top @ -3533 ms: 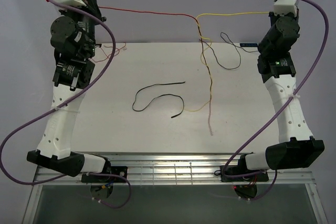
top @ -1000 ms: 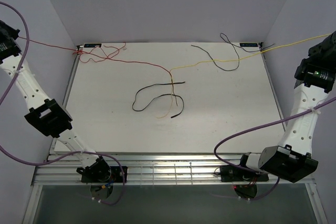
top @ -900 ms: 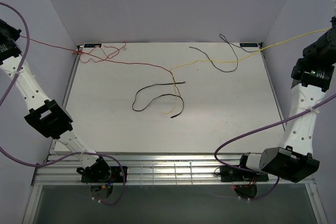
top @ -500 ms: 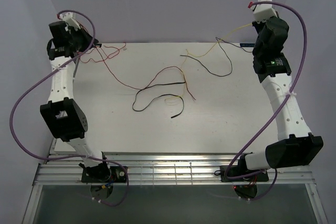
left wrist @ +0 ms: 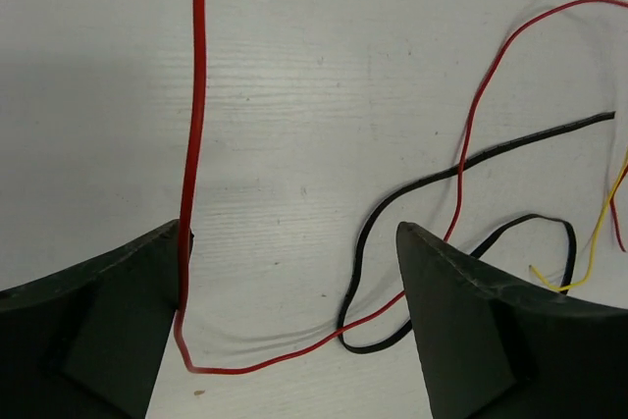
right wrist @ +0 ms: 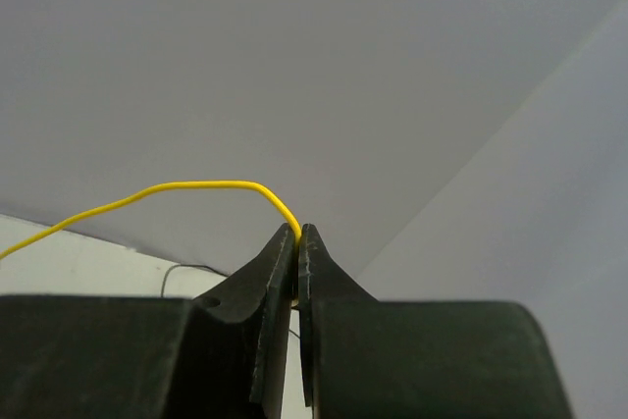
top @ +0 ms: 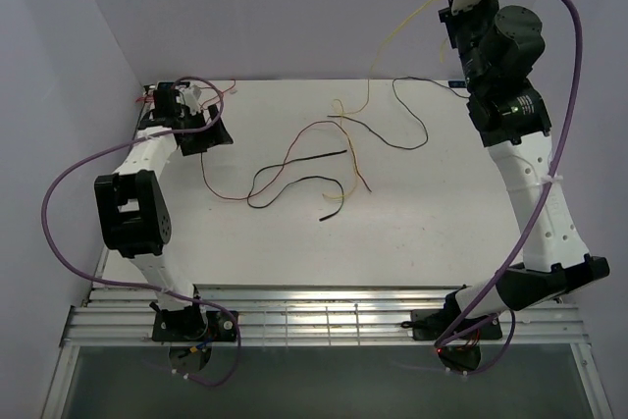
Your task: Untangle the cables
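Five cables [left wrist: 196, 95], two robot arms [top: 530, 174] [top: 132, 208]

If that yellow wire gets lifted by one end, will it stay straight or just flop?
Likely floppy: from the right pincer the yellow wire sags in a loose curve toward the table. Probably very light, since the shut pincer tips alone hold it aloft. Being so thin, it might slip free under a hard pull.

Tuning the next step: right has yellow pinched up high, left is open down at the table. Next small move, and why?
Probably raise the right gripper a little, pulling rightward. It is shut on the yellow wire, whose tail lies across the red wire and a black wire; the left gripper is open, so red is loose.
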You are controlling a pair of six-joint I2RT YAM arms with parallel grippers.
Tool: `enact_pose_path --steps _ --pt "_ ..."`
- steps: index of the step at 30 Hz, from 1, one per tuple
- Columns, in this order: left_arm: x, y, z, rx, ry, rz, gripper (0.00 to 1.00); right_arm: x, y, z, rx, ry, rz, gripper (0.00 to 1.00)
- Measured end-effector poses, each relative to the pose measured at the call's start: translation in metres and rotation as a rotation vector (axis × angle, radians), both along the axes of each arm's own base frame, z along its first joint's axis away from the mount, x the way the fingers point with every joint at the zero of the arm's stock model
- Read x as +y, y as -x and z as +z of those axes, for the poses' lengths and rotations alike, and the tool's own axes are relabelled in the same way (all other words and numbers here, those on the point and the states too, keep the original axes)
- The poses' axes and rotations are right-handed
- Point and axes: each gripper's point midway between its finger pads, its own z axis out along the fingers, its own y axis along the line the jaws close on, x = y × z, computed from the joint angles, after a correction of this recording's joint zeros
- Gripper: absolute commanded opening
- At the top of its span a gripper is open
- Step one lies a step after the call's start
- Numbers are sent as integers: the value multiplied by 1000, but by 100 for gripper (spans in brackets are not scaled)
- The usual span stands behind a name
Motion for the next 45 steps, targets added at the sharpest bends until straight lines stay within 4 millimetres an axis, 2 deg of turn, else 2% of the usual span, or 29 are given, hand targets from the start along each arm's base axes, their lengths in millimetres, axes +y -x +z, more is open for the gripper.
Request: enact_pose_path --steps 3,6,9,13,15,19,22,24,28,31,33,38,42,45 --pt "-8 3 -14 39 -20 -23 98 22 8 11 -12 -19 105 8" --pt "-15 3 -11 35 -47 -58 98 41 15 17 -6 -22 199 8" --pt "-28 -4 4 -28 -110 -130 98 55 23 33 -22 -31 275 8" --pt "-60 -5 28 -120 -187 -267 98 62 40 59 -74 -55 351 8" --pt "-77 -7 43 -173 -205 -336 98 65 53 69 -100 -68 392 8" --pt "-94 -13 67 -260 -241 -403 98 69 80 86 -144 -94 470 8" --pt "-113 -14 77 -319 -256 -476 98 73 102 99 -178 -115 542 8" --pt "-137 -11 78 -350 -267 -556 98 78 115 104 -193 -121 593 8" --pt "-203 -5 66 -400 -265 -758 98 85 135 109 -201 -134 677 8" --pt "-246 0 41 -402 -256 -897 98 92 142 109 -194 -142 729 8" --pt "-263 -1 20 -389 -245 -957 98 96 145 108 -186 -147 757 8" --pt "-277 -13 -27 -341 -225 -1025 98 100 151 108 -178 -161 793 8" --pt "-280 -17 -47 -322 -212 -1041 98 97 160 113 -191 -171 798 8" --pt "-284 -29 -54 -334 -216 -1028 98 93 170 118 -210 -173 800 8"
